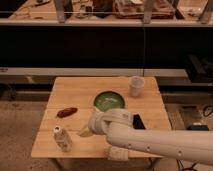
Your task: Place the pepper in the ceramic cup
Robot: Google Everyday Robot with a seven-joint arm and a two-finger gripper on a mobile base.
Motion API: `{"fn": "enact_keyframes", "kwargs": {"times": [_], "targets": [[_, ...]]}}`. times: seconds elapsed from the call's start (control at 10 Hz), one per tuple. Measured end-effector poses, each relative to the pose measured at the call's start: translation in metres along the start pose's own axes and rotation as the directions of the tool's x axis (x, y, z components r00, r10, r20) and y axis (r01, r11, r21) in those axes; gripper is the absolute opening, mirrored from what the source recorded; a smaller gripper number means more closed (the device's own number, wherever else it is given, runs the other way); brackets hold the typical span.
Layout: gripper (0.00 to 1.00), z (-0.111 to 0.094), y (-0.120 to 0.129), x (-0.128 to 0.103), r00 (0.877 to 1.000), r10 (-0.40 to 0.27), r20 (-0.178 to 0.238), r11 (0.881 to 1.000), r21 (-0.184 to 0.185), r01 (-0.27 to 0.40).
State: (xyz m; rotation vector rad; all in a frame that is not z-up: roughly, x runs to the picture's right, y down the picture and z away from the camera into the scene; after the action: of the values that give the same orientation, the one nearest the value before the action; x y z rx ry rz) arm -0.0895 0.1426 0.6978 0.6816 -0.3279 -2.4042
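The pepper [66, 112], small, dark red-brown and tapering, lies on the wooden table [145, 115] at its left side. The ceramic cup [135, 86], off-white and narrow, stands upright near the table's far right corner. My gripper [86, 132] is at the end of the white arm, well above the table's front middle, to the right of and nearer the camera than the pepper, and far from the cup. Nothing shows in it.
A wide green bowl [109, 101] sits mid-table between pepper and cup. A small white labelled bottle [62, 138] stands at the front left, close to the gripper. A pale flat object [118, 153] lies at the front edge. Dark shelving runs behind the table.
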Motion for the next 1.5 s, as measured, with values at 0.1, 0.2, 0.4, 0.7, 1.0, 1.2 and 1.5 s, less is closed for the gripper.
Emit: {"fn": "enact_keyframes", "kwargs": {"times": [0.1,0.2,0.4,0.7,1.0,1.2,1.5], "targets": [[0.80,0.000,0.000,0.000,1.000,0.000,0.000,1.000,0.000,0.000],[0.80,0.000,0.000,0.000,1.000,-0.003,0.001,1.000,-0.002,0.003],[0.80,0.002,0.005,-0.005,1.000,-0.005,-0.008,1.000,-0.020,0.004],[0.80,0.012,0.018,-0.009,0.993,0.018,-0.118,0.997,-0.068,-0.026],[0.80,0.031,0.019,-0.016,0.978,0.032,-0.205,0.996,-0.075,-0.048],[0.80,0.051,0.012,-0.018,0.984,-0.004,-0.179,0.998,-0.057,-0.006],[0.80,0.071,0.012,-0.001,0.986,-0.034,-0.161,0.999,-0.023,0.031]]}}
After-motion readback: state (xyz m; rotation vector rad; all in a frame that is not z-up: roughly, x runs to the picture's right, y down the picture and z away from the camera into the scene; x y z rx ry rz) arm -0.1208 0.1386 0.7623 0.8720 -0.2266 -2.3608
